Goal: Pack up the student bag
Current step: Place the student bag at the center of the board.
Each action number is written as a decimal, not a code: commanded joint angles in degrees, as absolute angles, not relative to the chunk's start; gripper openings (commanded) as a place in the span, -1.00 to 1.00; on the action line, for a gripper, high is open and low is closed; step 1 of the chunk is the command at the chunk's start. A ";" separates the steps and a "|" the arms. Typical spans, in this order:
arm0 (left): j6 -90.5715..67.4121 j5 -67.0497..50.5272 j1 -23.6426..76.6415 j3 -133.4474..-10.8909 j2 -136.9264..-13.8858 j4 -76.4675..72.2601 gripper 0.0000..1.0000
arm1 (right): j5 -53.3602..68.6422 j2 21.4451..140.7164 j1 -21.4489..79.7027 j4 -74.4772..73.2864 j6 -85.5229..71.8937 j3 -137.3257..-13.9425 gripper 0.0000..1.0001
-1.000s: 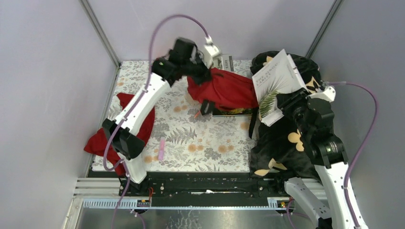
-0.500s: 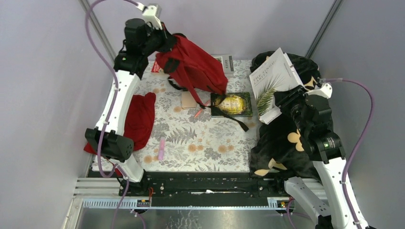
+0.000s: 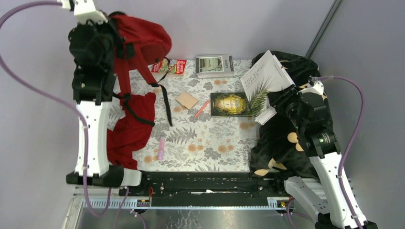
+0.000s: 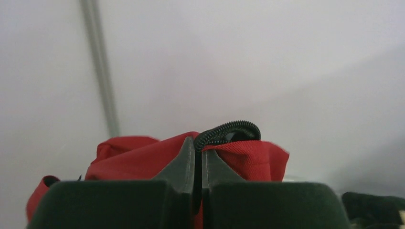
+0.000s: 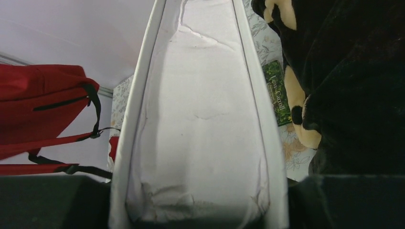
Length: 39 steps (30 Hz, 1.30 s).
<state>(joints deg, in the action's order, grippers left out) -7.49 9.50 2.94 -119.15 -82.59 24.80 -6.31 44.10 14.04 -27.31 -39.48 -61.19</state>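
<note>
The dark-red student bag (image 3: pixel 145 39) hangs in the air at the back left, its black straps (image 3: pixel 164 98) dangling down to the table. My left gripper (image 3: pixel 111 29) is raised high and shut on the bag's black carry loop. My right gripper (image 3: pixel 274 102) is shut on a white book with a palm-leaf cover (image 3: pixel 264 80), held above the table's right side. In the right wrist view the book's white edge (image 5: pixel 200 119) fills the space between the jaws, and the student bag (image 5: pixel 43 100) shows to the left.
A thin red cloth (image 3: pixel 129 131) lies on the left under my left arm. A black blanket with tan flowers (image 3: pixel 284 143) covers the right side. On the flowered table lie a green-and-yellow book (image 3: pixel 231 104), a grey book (image 3: pixel 215 65), a red packet (image 3: pixel 171 66), a tan pad (image 3: pixel 187 100), a red pen (image 3: pixel 201 109) and a pink stick (image 3: pixel 162 148).
My left arm has swung the bag from the table's back middle up and to the far left, uncovering the green and grey books. The right gripper and its book shifted slightly left.
</note>
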 commanded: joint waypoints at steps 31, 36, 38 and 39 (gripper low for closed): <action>-8.31 5.80 27.24 -60.10 -64.41 27.95 0.78 | 8.41 51.85 14.06 -15.61 -41.91 -55.84 -0.44; -9.36 6.28 27.32 -59.93 -65.54 30.29 0.58 | 8.85 52.52 14.07 -15.34 -42.13 -55.87 -0.44; -9.66 8.92 27.20 -59.79 -64.91 30.25 0.55 | 9.06 52.96 14.06 -15.13 -42.15 -55.98 -0.44; -9.48 9.07 27.04 -59.69 -64.45 30.08 0.54 | 9.24 53.14 14.04 -14.99 -42.23 -55.99 -0.44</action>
<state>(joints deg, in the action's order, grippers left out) -9.04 3.90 27.24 -59.44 -65.25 29.15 7.22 52.77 14.04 -20.18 -41.56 -55.09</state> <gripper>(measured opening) 0.780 0.422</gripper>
